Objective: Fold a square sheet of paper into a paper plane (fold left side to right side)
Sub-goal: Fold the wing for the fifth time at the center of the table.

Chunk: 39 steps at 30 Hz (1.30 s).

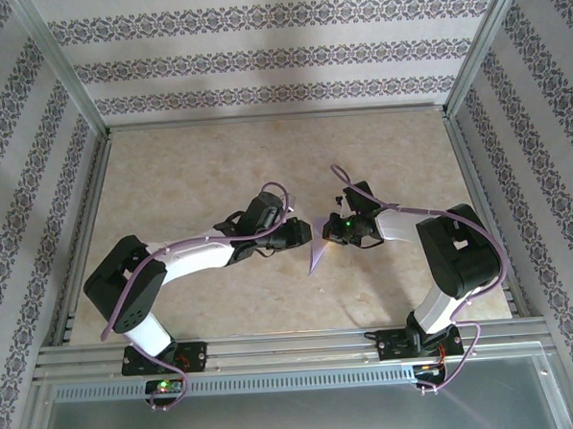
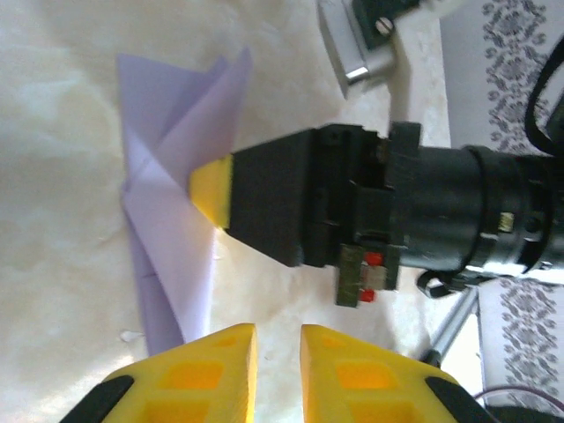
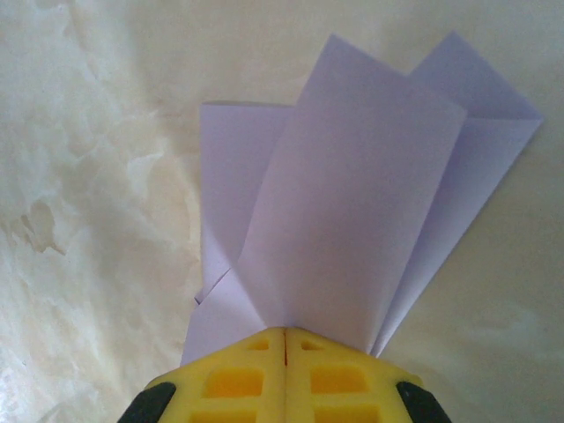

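The lavender paper plane (image 1: 318,256), the square sheet folded into narrow layers, lies mid-table between the two arms with its point toward the near edge. My right gripper (image 3: 286,333) is shut at the paper's edge, and the layers (image 3: 352,203) fan out from its closed yellow tips. The left wrist view has that yellow tip (image 2: 211,189) resting where the flaps (image 2: 172,238) meet, one flap raised. My left gripper (image 2: 278,330) hovers just beside the paper over bare table. A narrow gap separates its fingers, with nothing between them. From above, the grippers (image 1: 302,235) (image 1: 328,232) nearly face each other.
The beige tabletop (image 1: 217,170) has free room behind and to both sides of the arms. Aluminium frame rails (image 1: 274,342) run along the near edge, and patterned walls close in the other three sides. Purple cables loop over both arms.
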{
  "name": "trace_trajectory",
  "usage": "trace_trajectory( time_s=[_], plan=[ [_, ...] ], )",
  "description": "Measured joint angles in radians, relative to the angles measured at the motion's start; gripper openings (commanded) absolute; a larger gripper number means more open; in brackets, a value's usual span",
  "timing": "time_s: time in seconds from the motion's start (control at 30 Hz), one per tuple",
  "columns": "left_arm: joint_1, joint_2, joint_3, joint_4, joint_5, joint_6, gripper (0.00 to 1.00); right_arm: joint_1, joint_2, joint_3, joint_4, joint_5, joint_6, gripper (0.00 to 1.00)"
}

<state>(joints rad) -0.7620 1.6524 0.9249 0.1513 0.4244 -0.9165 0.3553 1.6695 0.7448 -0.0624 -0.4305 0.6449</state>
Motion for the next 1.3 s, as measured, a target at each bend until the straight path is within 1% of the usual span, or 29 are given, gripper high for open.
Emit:
trace_trajectory(
  time_s=[0.13,0.37,0.47,1.3],
  plan=[
    [-0.024,0.055,0.042,-0.004,0.061,-0.011,0.16,0.0,-0.001,-0.001,0.001,0.0,0.0,0.0],
    [-0.043,0.171,0.062,-0.002,0.126,-0.036,0.15,0.0,-0.001,-0.001,0.001,0.0,0.0,0.0],
    [-0.043,0.2,0.062,-0.004,0.13,-0.043,0.15,0.0,-0.001,-0.001,0.001,0.0,0.0,0.0],
    [-0.043,0.236,0.039,-0.001,0.117,-0.056,0.13,0.0,-0.001,-0.001,0.001,-0.001,0.0,0.0]
  ],
)
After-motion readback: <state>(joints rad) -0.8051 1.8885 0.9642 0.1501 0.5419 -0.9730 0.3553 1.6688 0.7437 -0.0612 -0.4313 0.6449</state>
